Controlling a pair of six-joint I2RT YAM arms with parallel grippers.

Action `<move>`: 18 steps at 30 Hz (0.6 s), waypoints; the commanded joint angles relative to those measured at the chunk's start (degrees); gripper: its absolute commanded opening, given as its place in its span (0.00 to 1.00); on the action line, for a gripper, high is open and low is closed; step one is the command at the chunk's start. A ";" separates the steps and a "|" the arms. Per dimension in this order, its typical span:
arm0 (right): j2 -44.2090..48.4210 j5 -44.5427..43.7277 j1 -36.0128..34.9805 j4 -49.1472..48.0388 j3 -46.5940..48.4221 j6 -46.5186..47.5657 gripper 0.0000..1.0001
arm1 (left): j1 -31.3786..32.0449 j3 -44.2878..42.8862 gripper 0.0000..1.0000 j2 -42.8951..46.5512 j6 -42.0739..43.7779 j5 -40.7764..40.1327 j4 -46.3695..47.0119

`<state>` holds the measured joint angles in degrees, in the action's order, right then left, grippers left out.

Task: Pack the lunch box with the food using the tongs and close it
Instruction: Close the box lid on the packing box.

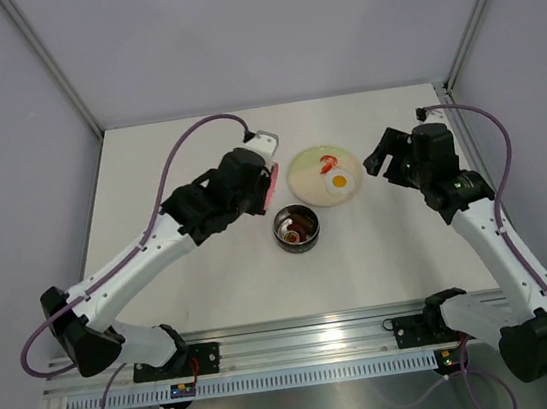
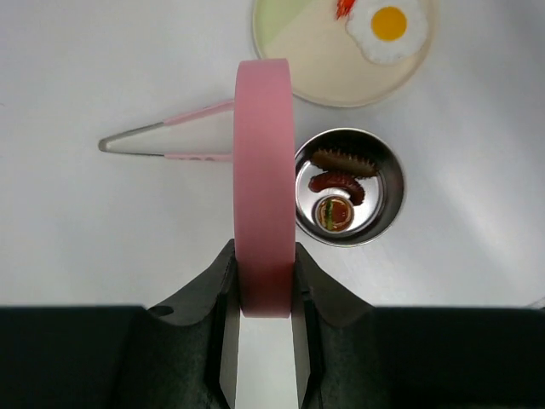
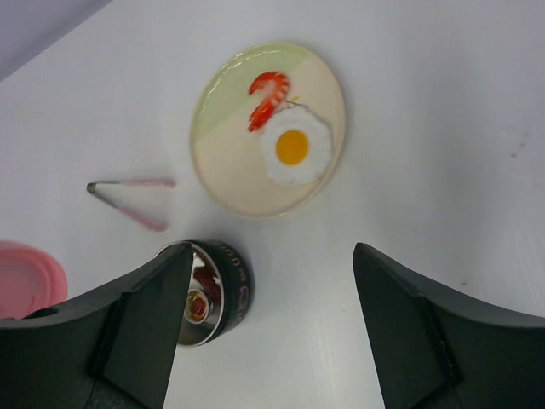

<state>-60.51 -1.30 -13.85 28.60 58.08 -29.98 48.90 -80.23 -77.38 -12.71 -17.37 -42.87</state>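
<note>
Lunch box (image 2: 349, 187): open steel bowl on the desk (image 2: 102, 256), just beside the cream plate (image 2: 324, 68), holding three food pieces, namely a brown ridged piece (image 2: 342, 160), a dark red curved piece (image 2: 338, 183) and a small round piece (image 2: 333, 213). Lid (image 2: 264, 170): pink, stood on edge in the left pincer (image 2: 264, 273), whose jaws clamp its rim, held well above the desk, off to the left of the bowl and not yet on it. Tongs (image 2: 183, 156): lying flat on the desk, apart from both arms, held by neither. Fried egg (image 3: 292, 146) and red shrimp-like piece (image 3: 268, 95): on the plate, unpacked. Right pincer (image 3: 272, 251): spread wide, empty, hovering near the plate and bowl. Progress, as judged: packing part done, two pieces left out, closing in hand but not made. Views: the left wrist view alone shows the bowl's contents plainly and the grip on the lid. The right wrist view shows the shrimp-like piece whole and the lid only at its edge. The top view shows both arms but not the tongs.
</note>
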 commanded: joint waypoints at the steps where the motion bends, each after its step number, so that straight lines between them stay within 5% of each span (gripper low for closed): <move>1: 2.41 -2.04 5.39 3.48 -2.44 0.09 0.84 | 7.58 -5.89 0.00 -6.01 6.82 -19.24 -4.49; 5: 4.26 -2.48 7.34 4.97 -2.98 0.36 0.84 | 12.78 -7.57 0.00 -13.22 8.31 -28.41 -5.12; 18: 3.56 -1.25 7.69 4.19 -3.85 -0.26 0.84 | 17.98 -6.09 0.00 -22.90 7.87 -36.96 0.24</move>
<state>-56.95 -2.46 -6.48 33.43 54.65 -30.00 66.02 -85.41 -99.68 -5.06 -49.43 -46.96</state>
